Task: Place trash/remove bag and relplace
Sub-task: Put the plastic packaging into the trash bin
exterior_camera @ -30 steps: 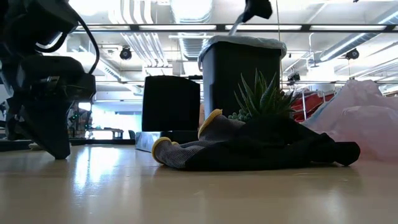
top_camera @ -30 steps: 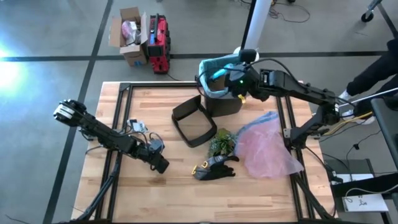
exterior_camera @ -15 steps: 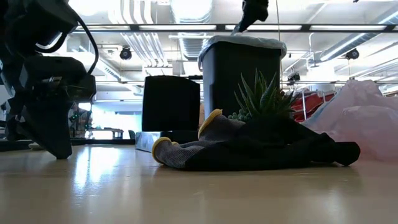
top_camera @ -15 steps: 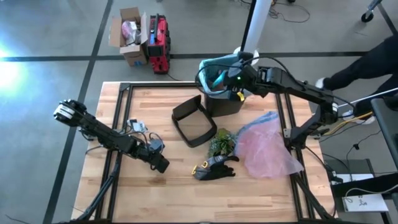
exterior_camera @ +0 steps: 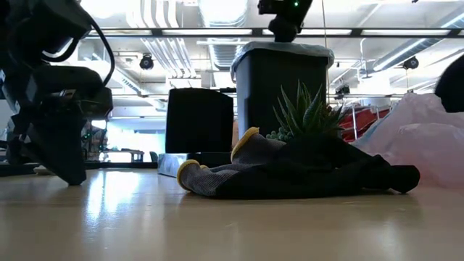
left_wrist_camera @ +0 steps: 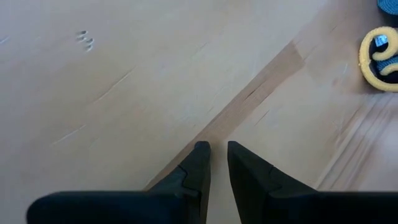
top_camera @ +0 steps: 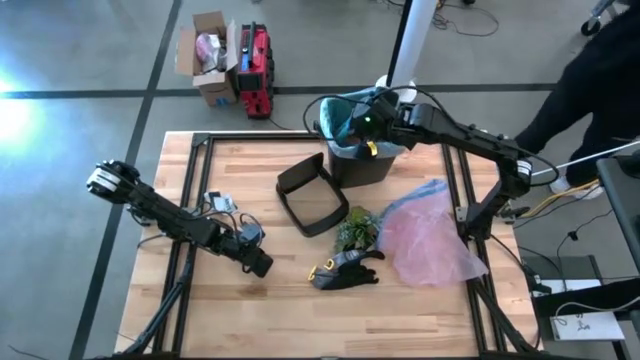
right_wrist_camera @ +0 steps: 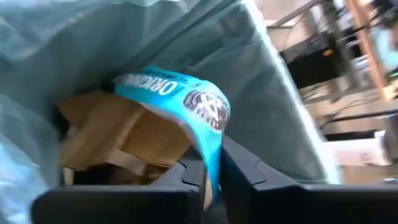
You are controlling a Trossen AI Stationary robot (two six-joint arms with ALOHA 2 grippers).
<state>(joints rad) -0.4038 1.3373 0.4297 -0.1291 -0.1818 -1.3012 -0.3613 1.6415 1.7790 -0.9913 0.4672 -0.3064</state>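
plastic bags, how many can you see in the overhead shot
2. The teal-blue bag lines the upright black bin at the table's far edge, under the right gripper. The pink bag lies loose on the table's right side. Others may be hidden.

bin (top_camera: 362, 160) with the bag (top_camera: 340, 112) in it sits at the desk's (top_camera: 250, 310) far edge, lid (top_camera: 311, 195) just left-front of it.

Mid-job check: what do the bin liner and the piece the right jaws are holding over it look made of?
The bag: thin teal plastic film, translucent and creased. The trash pinched by the right gripper: likely a glossy printed wrapper, blue with white lettering, curling. Brown paper pieces below: matte, crumpled.
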